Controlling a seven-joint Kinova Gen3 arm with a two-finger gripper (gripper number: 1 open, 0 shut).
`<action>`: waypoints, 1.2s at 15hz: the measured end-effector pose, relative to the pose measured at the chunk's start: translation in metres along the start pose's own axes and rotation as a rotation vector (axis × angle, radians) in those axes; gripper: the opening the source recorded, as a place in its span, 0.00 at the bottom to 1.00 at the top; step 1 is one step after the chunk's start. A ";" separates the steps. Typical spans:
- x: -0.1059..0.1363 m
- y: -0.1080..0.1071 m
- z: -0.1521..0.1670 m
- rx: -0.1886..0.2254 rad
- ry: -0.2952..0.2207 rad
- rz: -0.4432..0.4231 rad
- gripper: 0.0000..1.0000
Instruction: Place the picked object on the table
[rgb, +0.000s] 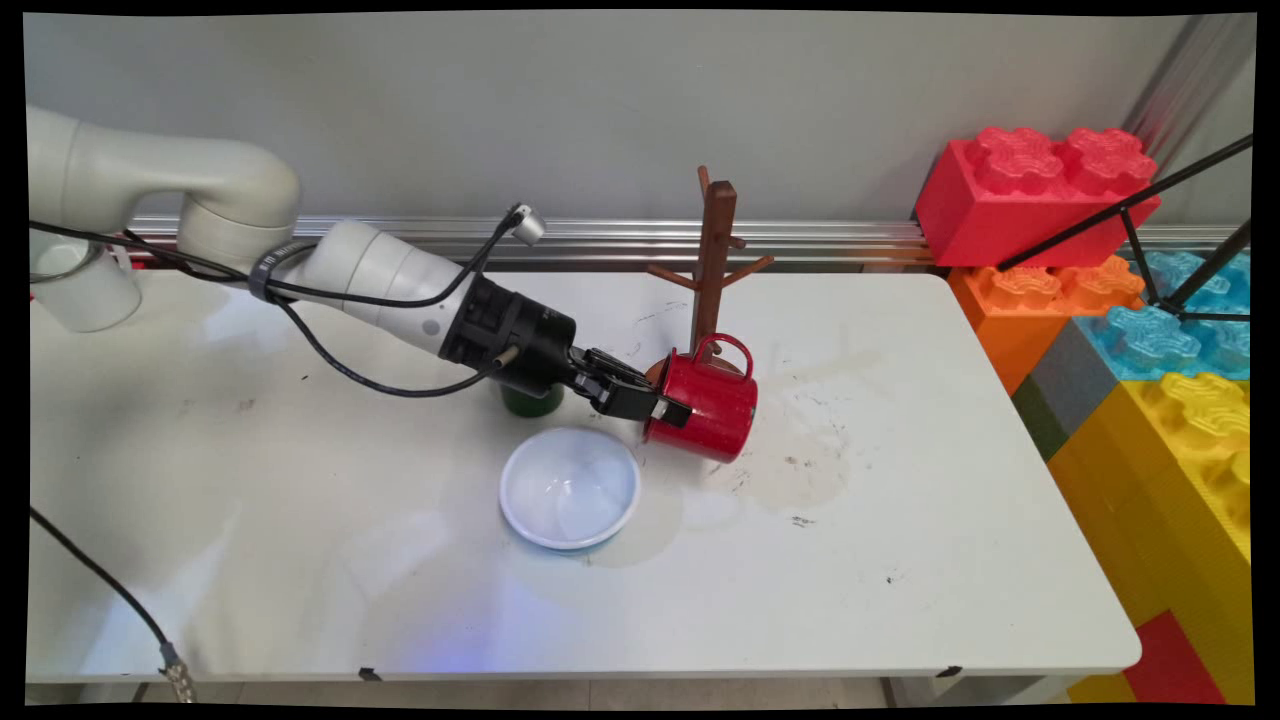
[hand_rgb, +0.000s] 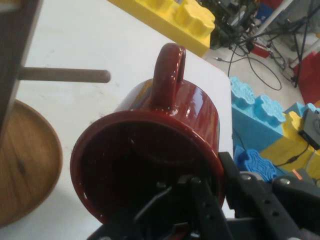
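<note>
The fingers (rgb: 668, 409) clamp the red mug's (rgb: 708, 402) rim, one inside; the mug lies tilted, handle up, just before the mug tree (rgb: 712, 262) toward the bench's (rgb: 900, 560) rear edge

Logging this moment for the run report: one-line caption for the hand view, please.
Gripper clamped on the rim of a tilted red mug, handle up, beside the wooden mug tree on the white table.

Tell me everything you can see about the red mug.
The red mug is glossy, enamel-looking, with a loop handle pointing up. It is tipped on its side above the table, mouth toward the gripper, which grips its rim, one finger inside, one outside. The wooden mug tree stands right behind it; a white bowl sits nearby.
</note>
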 end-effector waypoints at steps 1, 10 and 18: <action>0.001 0.003 -0.002 -0.001 -0.004 0.002 0.00; 0.017 0.031 -0.018 0.029 -0.068 0.082 0.00; 0.041 0.063 -0.024 0.105 -0.166 0.215 0.00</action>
